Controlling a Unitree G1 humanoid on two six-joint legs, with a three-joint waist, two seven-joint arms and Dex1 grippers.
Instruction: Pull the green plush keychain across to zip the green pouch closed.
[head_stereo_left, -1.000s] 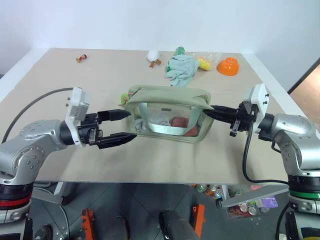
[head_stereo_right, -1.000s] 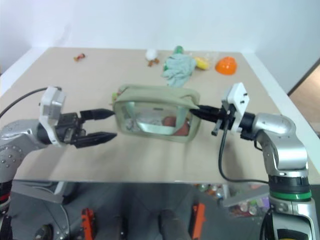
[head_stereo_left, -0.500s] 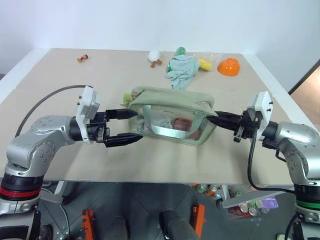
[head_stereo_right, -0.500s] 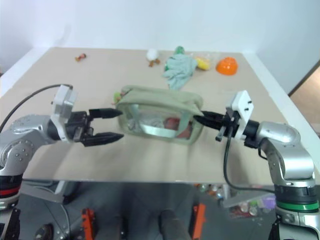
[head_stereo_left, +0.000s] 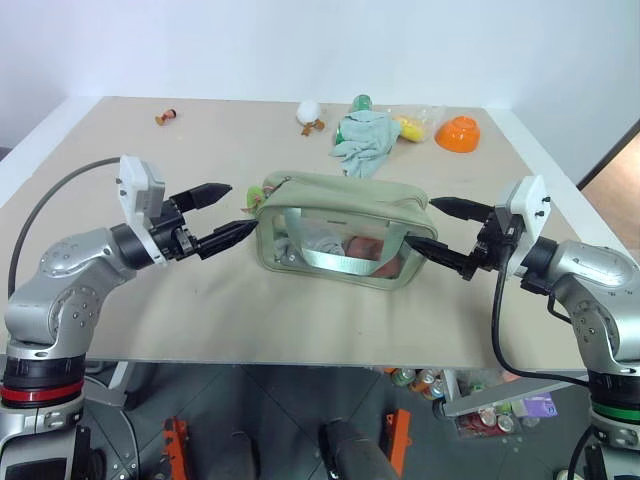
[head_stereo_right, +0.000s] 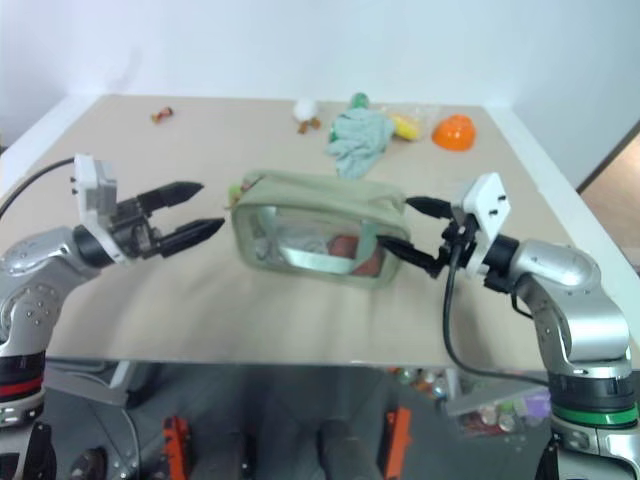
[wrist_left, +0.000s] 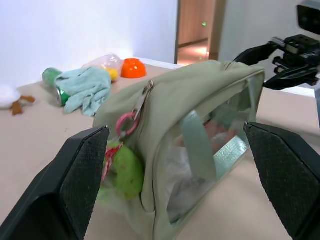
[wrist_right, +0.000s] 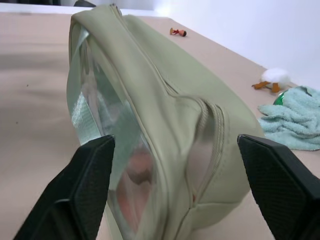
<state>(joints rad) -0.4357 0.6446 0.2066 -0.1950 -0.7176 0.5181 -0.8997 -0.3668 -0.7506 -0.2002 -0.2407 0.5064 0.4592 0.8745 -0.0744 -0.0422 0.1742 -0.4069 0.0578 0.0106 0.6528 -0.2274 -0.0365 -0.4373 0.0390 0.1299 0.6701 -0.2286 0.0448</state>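
Pouch (head_stereo_left: 340, 228) sits between both grippers; left gripper (head_stereo_left: 224, 214) gapes just off its keychain (wrist_left: 126, 171) end; right gripper (head_stereo_left: 447, 228) spread wide, fingers apart from the other end.

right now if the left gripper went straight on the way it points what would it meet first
Probably the green plush keychain hanging at the near end of the green pouch; the left gripper has open fingers aimed there, though depth is unclear.
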